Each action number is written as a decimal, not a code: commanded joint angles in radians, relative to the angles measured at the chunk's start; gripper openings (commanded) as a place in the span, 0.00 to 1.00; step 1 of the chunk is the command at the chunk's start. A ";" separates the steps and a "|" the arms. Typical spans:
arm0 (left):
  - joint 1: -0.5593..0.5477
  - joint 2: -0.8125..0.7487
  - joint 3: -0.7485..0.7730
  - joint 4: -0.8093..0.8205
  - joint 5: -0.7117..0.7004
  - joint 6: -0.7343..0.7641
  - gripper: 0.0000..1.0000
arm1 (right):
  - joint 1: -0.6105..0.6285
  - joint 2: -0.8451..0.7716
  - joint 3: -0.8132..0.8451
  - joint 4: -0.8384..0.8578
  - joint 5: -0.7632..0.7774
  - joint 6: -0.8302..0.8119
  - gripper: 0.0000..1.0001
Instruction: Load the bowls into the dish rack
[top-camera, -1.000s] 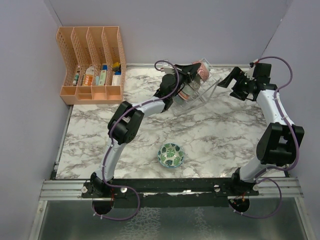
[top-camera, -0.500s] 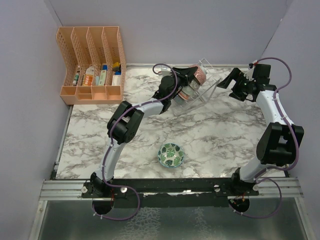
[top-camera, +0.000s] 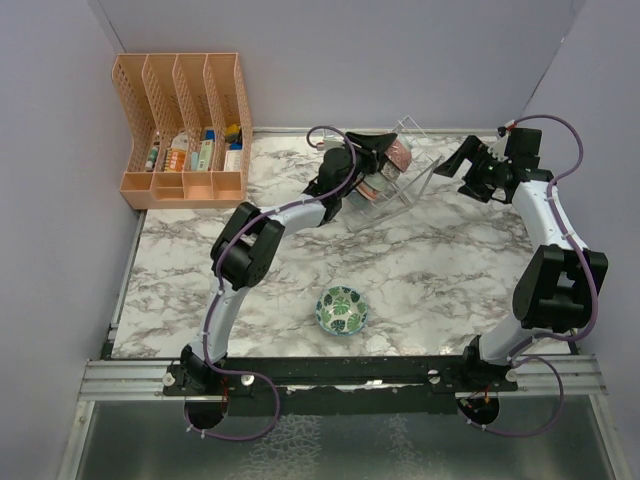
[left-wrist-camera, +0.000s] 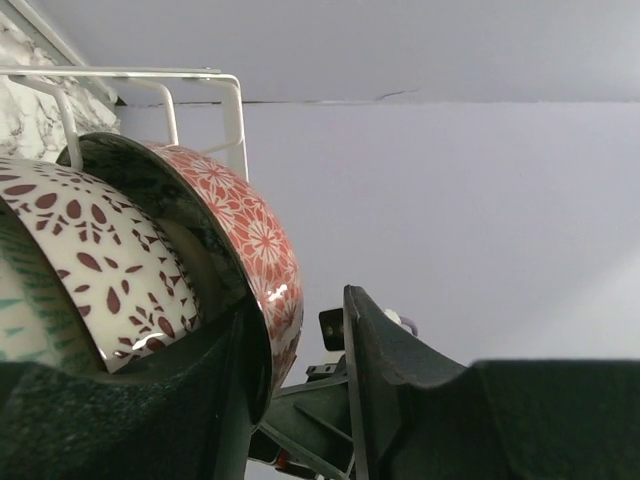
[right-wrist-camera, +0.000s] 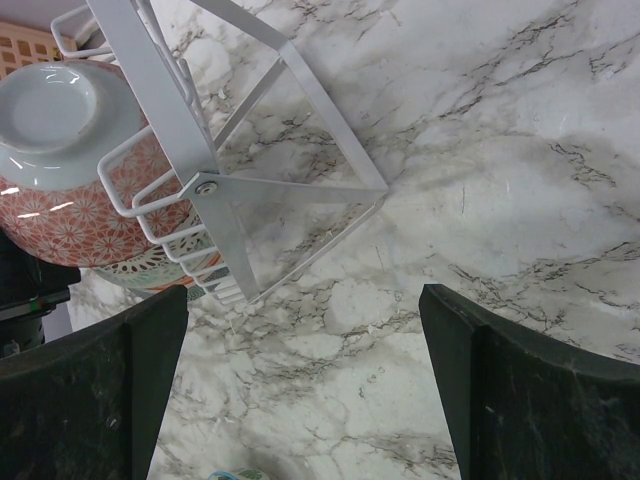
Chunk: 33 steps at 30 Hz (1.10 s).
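The white wire dish rack (top-camera: 418, 178) stands at the back of the table. The red-patterned bowl (top-camera: 399, 152) sits on edge in it, and a brown-and-white patterned bowl (top-camera: 376, 188) sits in a slot beside it. My left gripper (top-camera: 386, 162) is open astride the red bowl's rim (left-wrist-camera: 262, 250): one finger lies inside the bowl, the other stands apart outside. The brown-white bowl (left-wrist-camera: 95, 255) shows just behind. The teal-green bowl (top-camera: 341, 309) sits upright on the table near the front. My right gripper (top-camera: 466, 166) is open and empty to the right of the rack (right-wrist-camera: 228, 190).
An orange slotted organizer (top-camera: 185, 130) with small items stands at the back left. Purple walls close in the back and both sides. The marble table (top-camera: 440, 260) stretches between the rack and the teal-green bowl.
My left gripper has brought the red bowl slightly down, deeper into the rack. The right arm and the teal-green bowl have hardly moved.
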<state>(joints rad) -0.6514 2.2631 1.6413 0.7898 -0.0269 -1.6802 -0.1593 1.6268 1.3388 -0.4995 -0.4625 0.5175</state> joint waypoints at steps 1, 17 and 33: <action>0.007 -0.077 0.006 -0.071 0.033 0.025 0.41 | -0.009 0.012 0.012 0.024 -0.024 -0.018 1.00; 0.039 -0.178 -0.005 -0.353 0.088 0.114 0.73 | -0.009 -0.005 0.000 0.039 -0.039 -0.009 1.00; 0.050 -0.549 -0.159 -0.669 0.188 0.535 0.87 | -0.009 -0.051 0.003 0.029 -0.043 0.001 1.00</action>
<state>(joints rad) -0.6075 1.8656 1.4647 0.2806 0.0921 -1.3926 -0.1596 1.6249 1.3388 -0.4923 -0.4824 0.5190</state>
